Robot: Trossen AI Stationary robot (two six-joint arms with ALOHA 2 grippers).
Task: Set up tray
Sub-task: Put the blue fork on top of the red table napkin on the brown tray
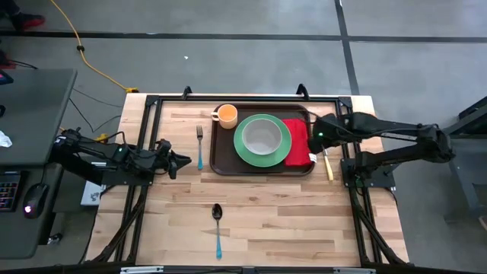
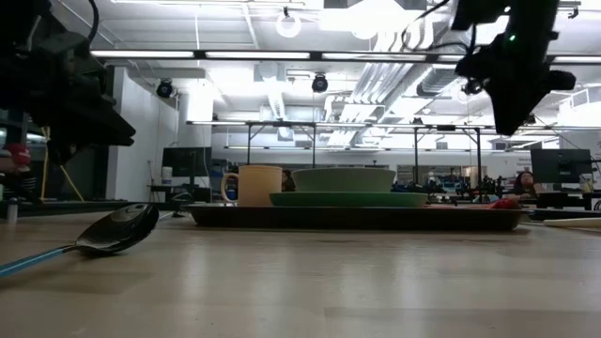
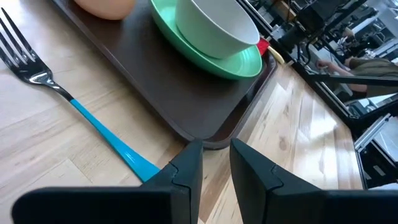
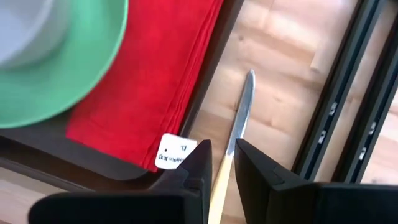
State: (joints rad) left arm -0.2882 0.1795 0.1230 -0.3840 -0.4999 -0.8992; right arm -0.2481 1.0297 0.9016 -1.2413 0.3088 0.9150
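Observation:
The dark brown tray (image 1: 224,161) lies at the table's middle far side. On it rest a green plate (image 1: 262,141) with a white bowl (image 1: 262,135), an orange cup (image 1: 227,115) and a red napkin (image 1: 298,141). A blue-handled fork (image 1: 199,144) lies left of the tray, a blue-handled spoon (image 1: 218,227) near the front edge, and a yellow-handled knife (image 1: 328,164) right of the tray. My left gripper (image 3: 216,146) hovers well above the table by the tray's near left corner, open by a narrow gap. My right gripper (image 4: 219,149) hangs high above the tray's right rim and the knife, open and empty.
Black frame rails (image 1: 358,175) run along the table's left and right sides, close to the knife. Bare wood (image 1: 289,221) lies between the tray and the front edge, apart from the spoon. A desk with a keyboard and mouse (image 1: 30,204) stands beyond the left edge.

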